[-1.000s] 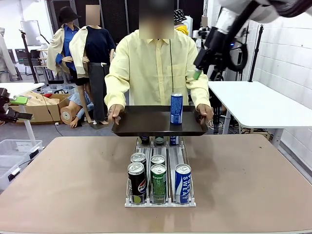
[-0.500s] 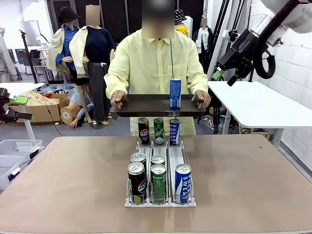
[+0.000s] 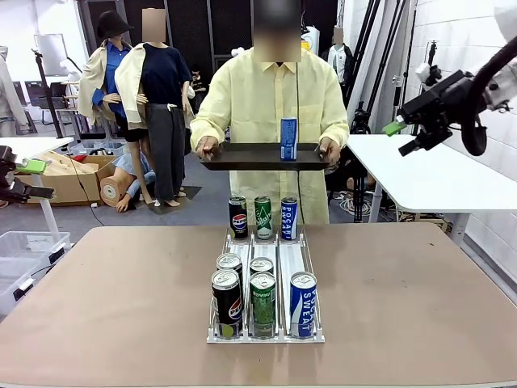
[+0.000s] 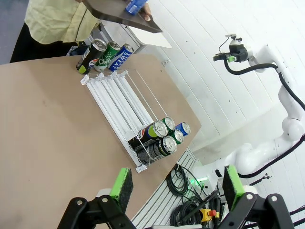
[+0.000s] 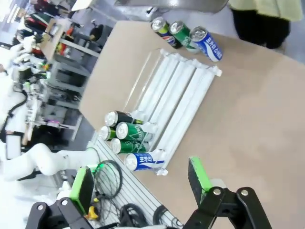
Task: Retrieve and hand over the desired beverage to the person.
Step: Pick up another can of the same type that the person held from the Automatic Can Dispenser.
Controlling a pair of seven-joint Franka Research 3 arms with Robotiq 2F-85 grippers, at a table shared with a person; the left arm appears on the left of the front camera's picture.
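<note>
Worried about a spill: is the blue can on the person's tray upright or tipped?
Upright. The blue can stands on its base on the dark tray the person holds roughly level.

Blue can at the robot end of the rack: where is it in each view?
Front: blue can, lower centre, right lane, nearest the camera.
Left wrist: blue can, right of centre, rightmost of the near can cluster.
Right wrist: blue can, lower left of centre, lowest of that cluster.
Shared landmark: white rack, with three cans standing at its far end.
</note>
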